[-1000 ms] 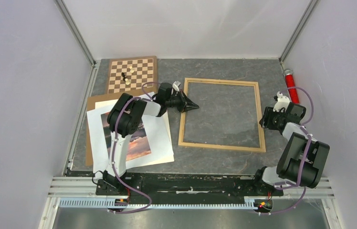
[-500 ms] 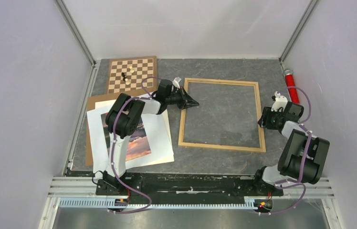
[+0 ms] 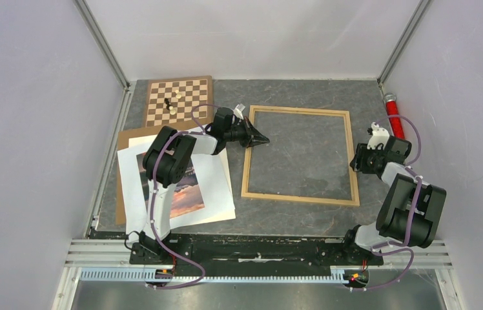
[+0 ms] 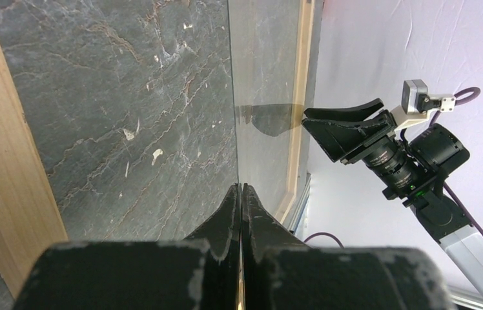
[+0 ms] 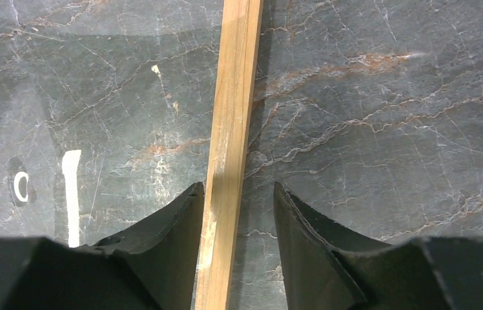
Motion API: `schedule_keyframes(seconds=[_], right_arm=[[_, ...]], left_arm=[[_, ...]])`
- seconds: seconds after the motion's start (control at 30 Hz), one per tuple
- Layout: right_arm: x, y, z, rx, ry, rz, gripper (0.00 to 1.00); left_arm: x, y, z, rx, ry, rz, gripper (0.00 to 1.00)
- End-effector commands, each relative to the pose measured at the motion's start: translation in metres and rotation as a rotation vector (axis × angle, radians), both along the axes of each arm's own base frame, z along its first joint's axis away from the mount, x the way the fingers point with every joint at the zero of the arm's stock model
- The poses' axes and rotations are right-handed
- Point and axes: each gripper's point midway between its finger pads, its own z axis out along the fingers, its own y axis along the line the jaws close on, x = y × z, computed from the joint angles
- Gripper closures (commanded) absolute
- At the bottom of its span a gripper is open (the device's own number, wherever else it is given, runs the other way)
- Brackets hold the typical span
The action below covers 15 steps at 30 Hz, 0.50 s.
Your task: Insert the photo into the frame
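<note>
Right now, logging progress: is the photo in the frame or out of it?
Out. The photo lies on white sheets left of the frame; a clear pane over grey tabletop shows inside the frame.

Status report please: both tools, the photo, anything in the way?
Left tool shut, inside frame, near left rail. Right tool open, straddling right rail. Photo outside frame, on white sheets, left arm over it.

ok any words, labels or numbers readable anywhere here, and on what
None can be read. The chessboard, the frame, the photo and the red cylinder show no legible lettering. White marks in the right wrist view look like reflections, not text.
</note>
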Motion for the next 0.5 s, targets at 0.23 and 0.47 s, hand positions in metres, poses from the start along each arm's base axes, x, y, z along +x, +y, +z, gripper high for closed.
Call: schedule_keyframes(seconds=[0.23,0.47], right_arm=[[0.0149,-0.0064,0.0102,-0.041,-0.037,0.014,0.54],[0.0163,-0.0085,0.0085,-0.057,-0.031,0.010,0.55]], left_arm=[[0.0222,-0.0045,0.0441,-0.045,-0.153,0.027,0.98],[0.0245,-0.0042,0.0417,-0.032,-0.155,0.032,0.98]])
